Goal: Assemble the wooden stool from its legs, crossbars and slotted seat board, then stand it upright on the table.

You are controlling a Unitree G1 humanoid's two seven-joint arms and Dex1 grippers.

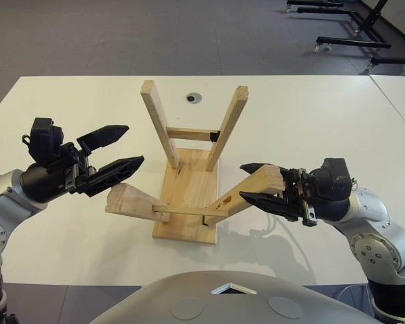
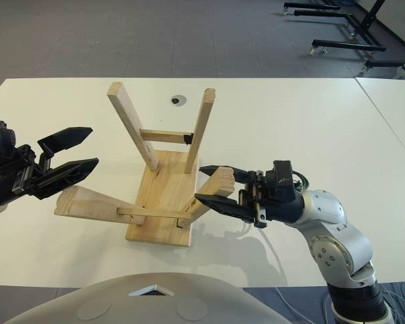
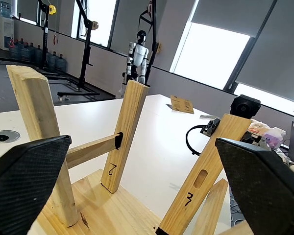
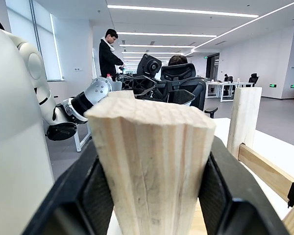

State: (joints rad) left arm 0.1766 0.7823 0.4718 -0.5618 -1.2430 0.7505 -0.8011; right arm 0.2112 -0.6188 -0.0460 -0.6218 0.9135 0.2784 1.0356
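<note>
seat board (image 1: 185, 202) lies flat on the white table (image 1: 310, 121), about mid-table, its long axis running near to far.

far end of board: two legs rise from it, the far left leg (image 1: 159, 123) and the far right leg (image 1: 227, 127). they lean apart toward their free ends. the far crossbar (image 1: 191, 134) joins them partway up.

near end of board: the second pair is standing up and splayed outward. the near left leg (image 1: 131, 200) points out to the left past the board's edge. the near right leg (image 1: 253, 190) points out to the right. the near crossbar (image 1: 189, 210) spans between them over the board's near end. whether this pair is seated in the board's slots cannot be told.

right gripper (image 1: 242, 181): jaws pinching the free end of the near right leg, one finger on each side. the right wrist view shows that leg's cut end tight between the black pads (image 4: 88, 196).

left gripper (image 1: 134, 143): jaws spread wide, nothing between them. it sits left of the far legs and just above the free end of the near left leg; contact with that leg cannot be confirmed. in the left wrist view its fingers (image 3: 24, 181) frame the far legs, the far crossbar and the near right leg, which has an oval slot (image 3: 200, 179) in its side.

a round cable port (image 1: 192, 98) is set in the table just beyond the far legs.
</note>
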